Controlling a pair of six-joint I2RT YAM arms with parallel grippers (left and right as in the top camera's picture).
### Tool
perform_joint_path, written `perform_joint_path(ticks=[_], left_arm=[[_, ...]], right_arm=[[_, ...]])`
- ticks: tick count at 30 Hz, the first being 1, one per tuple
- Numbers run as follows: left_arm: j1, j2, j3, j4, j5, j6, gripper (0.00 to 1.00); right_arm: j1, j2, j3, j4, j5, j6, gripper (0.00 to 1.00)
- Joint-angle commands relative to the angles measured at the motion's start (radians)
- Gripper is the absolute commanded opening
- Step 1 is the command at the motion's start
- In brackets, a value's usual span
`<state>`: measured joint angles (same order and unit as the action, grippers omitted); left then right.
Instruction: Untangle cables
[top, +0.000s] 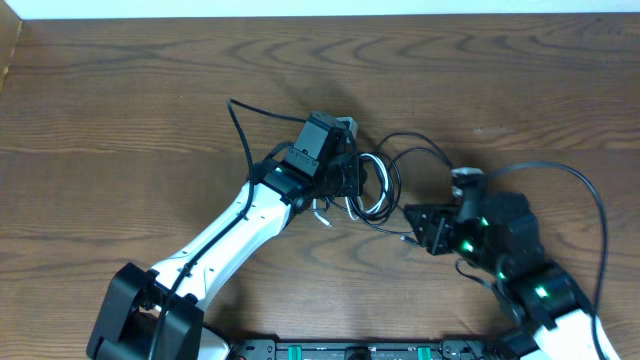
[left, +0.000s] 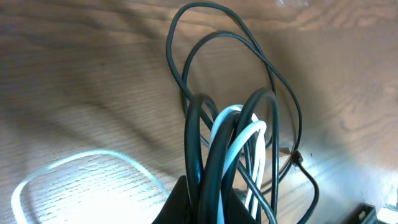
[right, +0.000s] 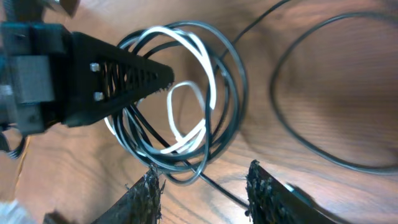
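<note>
We see a dark brown wood-grain tabletop (top: 120, 100), with a white strip (top: 300, 8) along its edge beyond the left gripper (top: 352, 178).

The left arm (top: 230, 225) reaches forward over the desk, and its tool (top: 350, 188) is pinched together on the cables (left: 221, 168). The right arm (top: 540, 290) bends inward towards it. The right tool (right: 202, 180) has its fingers apart and grips nothing.

Black and white cables (left: 214, 168) on a brown wood-grain table (top: 120, 100)
</note>
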<state>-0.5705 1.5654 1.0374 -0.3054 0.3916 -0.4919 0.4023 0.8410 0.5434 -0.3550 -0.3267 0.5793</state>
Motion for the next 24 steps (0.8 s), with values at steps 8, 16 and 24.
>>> perform_joint_path(ticks=[8,16,24], left_arm=[[0.002,0.007,-0.002,0.003,0.053,0.058,0.08],[0.002,0.007,-0.002,0.001,0.054,0.058,0.08],[-0.005,0.007,-0.002,0.001,0.053,0.058,0.08]], right_arm=[[0.014,0.315,0.016,0.204,-0.187,-0.019,0.32],[0.051,0.421,0.016,0.308,-0.161,-0.019,0.33],[0.052,0.444,0.016,0.337,-0.163,-0.019,0.01]])
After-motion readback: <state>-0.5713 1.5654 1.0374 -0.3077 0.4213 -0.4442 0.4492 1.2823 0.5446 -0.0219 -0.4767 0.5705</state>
